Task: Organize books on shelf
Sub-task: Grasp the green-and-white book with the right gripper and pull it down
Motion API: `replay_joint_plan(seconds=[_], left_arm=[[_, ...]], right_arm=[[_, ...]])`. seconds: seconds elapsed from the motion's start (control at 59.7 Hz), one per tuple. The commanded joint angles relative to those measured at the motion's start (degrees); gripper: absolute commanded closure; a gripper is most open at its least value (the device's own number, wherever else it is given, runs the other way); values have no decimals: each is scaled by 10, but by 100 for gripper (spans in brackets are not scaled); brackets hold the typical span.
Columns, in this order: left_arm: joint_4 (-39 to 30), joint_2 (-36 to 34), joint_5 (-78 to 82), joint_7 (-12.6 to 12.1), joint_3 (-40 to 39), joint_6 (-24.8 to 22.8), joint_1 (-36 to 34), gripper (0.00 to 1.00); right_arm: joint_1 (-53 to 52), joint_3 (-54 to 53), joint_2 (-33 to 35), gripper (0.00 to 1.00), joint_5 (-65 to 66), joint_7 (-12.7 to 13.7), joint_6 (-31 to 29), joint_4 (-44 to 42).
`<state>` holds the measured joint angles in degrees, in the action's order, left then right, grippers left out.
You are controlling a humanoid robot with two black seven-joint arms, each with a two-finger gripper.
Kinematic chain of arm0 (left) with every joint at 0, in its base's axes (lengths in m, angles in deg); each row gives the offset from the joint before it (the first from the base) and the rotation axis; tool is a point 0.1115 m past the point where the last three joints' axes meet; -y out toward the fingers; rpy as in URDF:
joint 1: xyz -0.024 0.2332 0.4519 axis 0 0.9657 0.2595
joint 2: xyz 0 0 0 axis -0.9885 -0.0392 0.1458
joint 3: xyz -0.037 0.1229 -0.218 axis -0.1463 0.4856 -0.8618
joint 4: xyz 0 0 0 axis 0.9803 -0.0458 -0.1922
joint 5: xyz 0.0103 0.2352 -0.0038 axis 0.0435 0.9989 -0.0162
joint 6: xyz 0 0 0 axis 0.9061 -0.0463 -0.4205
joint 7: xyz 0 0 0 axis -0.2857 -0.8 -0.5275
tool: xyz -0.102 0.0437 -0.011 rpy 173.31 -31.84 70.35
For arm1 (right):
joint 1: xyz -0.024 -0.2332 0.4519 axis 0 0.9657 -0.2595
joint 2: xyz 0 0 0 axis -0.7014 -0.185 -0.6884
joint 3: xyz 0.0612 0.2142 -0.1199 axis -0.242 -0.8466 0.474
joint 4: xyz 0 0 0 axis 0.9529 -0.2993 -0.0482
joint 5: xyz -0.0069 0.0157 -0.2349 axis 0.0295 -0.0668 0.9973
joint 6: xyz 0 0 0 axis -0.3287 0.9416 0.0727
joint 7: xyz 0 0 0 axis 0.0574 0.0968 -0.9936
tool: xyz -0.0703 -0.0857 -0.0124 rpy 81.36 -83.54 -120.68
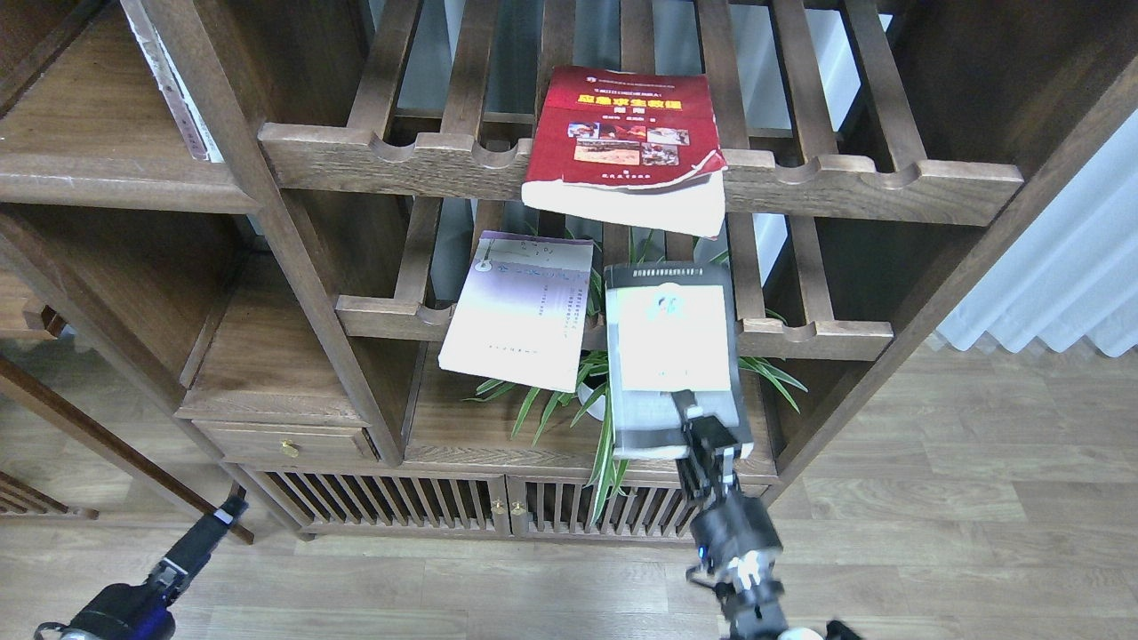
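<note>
My right claw [698, 425] is clamping the near edge of the dark grey book [673, 360], fingers closed on it, book lying tilted over the lower slatted rack [813, 338]. Lavender-white book [520, 311] is sitting just left of the grey book, also on that rack. Red book [625, 147] is resting above the grey book on the upper slatted rack [853, 182]. Plant [587, 400] is poking out under the grey book. Left claw [229, 511] is hanging well down-left of it, can't tell how far open
</note>
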<state>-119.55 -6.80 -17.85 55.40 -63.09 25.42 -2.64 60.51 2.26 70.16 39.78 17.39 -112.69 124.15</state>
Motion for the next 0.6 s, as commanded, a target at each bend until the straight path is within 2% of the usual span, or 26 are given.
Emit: replay_joint_plan(seconds=[0.0,0.084,0.268,0.352,0.586], left_arm=[[3,24,-1,0,9,0,5,0],[4,25,-2,0,30,0,5,0],[2,30,-3,2,71,0,1,0],[-3,51,-4,10,82,0,-2,0],[-10,79,-15,11,87,0,-3,0]], right_arm=[[31,34,0,97,7,28,0,-2],[34,42,3,97,8,42,0,-8],[33,68,2,97,10,91,0,-16],[26,83,0,97,11,107,0,-34],[4,90,0,97,12,122,0,-64]])
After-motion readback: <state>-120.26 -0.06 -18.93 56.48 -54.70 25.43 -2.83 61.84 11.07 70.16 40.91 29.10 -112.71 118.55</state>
